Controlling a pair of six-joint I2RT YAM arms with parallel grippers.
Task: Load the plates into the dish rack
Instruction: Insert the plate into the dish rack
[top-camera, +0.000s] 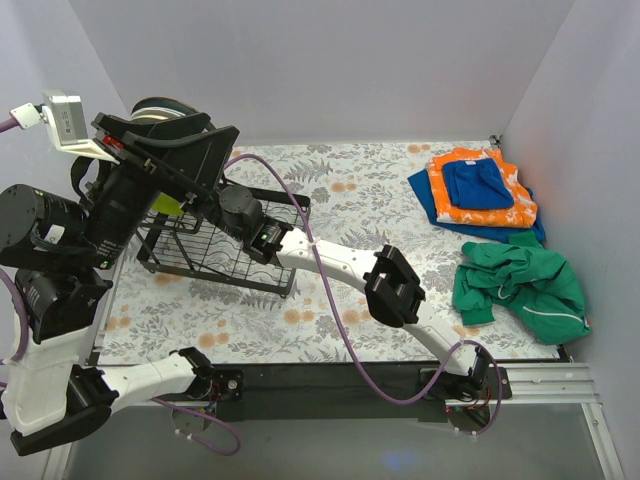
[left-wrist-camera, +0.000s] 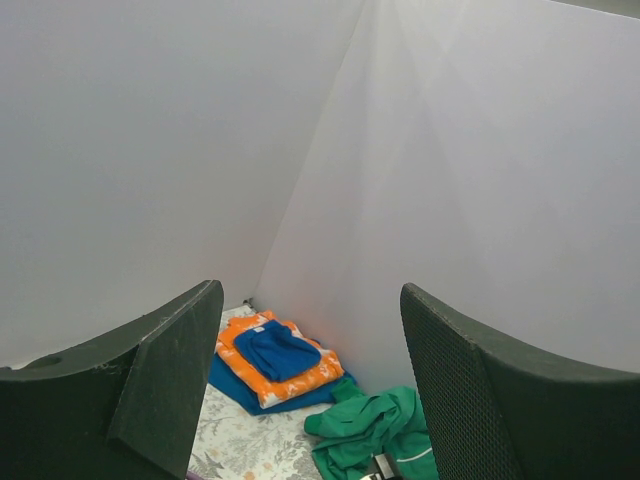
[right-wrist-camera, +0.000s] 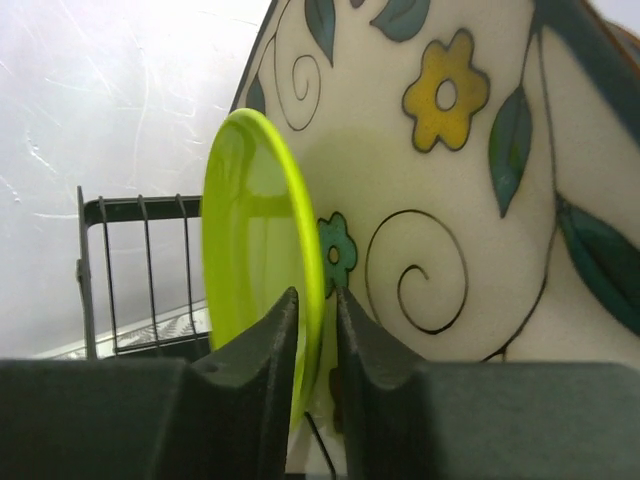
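The black wire dish rack (top-camera: 215, 265) stands at the left of the table, partly hidden by my raised left arm. A lime green plate (right-wrist-camera: 255, 230) stands on edge in the rack (right-wrist-camera: 140, 210), next to a cream plate with painted flowers and leaves (right-wrist-camera: 450, 200). My right gripper (right-wrist-camera: 318, 295) is opening around the green plate's rim, one finger on each side. In the top view it (top-camera: 225, 210) reaches into the rack, and a bit of lime green (top-camera: 165, 205) shows. More plate rims (top-camera: 165, 108) show behind the left gripper (top-camera: 215, 150). That gripper (left-wrist-camera: 310, 300) is high, open and empty.
A folded orange and blue pile of clothes (top-camera: 480, 185) lies at the far right corner. A crumpled green garment (top-camera: 520, 280) lies in front of it. Both show in the left wrist view (left-wrist-camera: 275, 355). White walls close in the table. A purple cable runs along the right arm.
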